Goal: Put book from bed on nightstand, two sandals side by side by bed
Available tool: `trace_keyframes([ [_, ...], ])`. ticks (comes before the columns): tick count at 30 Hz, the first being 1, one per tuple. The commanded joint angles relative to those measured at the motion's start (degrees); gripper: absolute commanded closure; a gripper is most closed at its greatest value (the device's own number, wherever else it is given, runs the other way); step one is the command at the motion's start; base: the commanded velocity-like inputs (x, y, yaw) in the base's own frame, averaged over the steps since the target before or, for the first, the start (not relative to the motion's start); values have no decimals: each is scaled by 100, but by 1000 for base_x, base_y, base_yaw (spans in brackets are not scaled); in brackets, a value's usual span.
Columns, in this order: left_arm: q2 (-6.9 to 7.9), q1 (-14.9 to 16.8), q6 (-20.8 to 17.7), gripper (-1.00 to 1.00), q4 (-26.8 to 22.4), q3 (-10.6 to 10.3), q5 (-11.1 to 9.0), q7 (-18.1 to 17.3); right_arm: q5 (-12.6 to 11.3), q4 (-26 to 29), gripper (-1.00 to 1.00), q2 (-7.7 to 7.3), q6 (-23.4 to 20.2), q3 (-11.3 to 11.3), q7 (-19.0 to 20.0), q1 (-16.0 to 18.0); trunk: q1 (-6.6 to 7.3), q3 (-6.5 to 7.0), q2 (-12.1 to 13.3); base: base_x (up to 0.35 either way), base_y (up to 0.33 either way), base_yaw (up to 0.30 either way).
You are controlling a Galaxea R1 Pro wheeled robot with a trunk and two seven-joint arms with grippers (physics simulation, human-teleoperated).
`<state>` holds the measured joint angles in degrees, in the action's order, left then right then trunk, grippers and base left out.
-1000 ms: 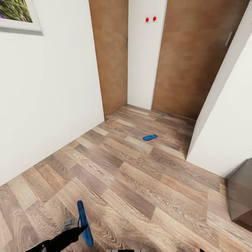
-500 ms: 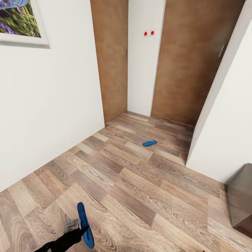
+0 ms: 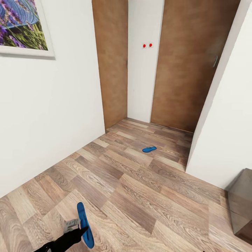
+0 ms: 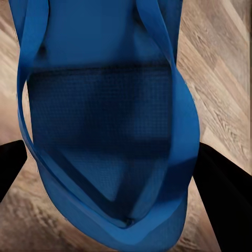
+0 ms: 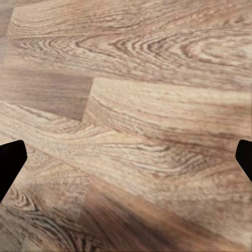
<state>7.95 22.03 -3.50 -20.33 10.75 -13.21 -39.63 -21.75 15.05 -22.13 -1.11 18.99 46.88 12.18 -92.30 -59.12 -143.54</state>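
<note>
White-walled room, wood-plank floor (image 3: pixel 140 196) | left hand (image 3: pixel 83 231) pinching one bright blue flat flip-flop (image 3: pixel 85 224) above the floor | second blue flip-flop (image 3: pixel 149 149) on floor near brown doors (image 3: pixel 185 70) | right hand (image 5: pixel 126 163) spread, nothing between its fingers.

black left arm, a pale grey bracket near its black claw (image 3: pixel 81 231), seemingly matte.

2 sandals (image 3: pixel 85 224) (image 3: pixel 149 149), 2 doors (image 3: pixel 112 63) (image 3: pixel 189 66), 1 picture (image 3: pixel 21 26)
</note>
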Motion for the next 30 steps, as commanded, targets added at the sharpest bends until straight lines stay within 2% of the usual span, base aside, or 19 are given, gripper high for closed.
trace_keyframes([
  [1,-2,3,-37,100,6,16,-31,-54,-34,-7,-100,-1,-12,0,23,3,4,18,0,0,0,0],
  [18,-12,3,-36,100,12,15,-33,-54,-33,-11,-100,-1,-12,-1,23,3,47,394,22,0,0,0],
  [24,-60,3,-30,100,19,15,-32,-49,-33,-10,-100,-1,-12,-1,23,3,64,527,32,0,0,0],
  [30,-65,3,-30,100,20,15,-31,-46,-34,-11,-100,-1,-12,-1,23,3,195,635,272,0,0,0],
])
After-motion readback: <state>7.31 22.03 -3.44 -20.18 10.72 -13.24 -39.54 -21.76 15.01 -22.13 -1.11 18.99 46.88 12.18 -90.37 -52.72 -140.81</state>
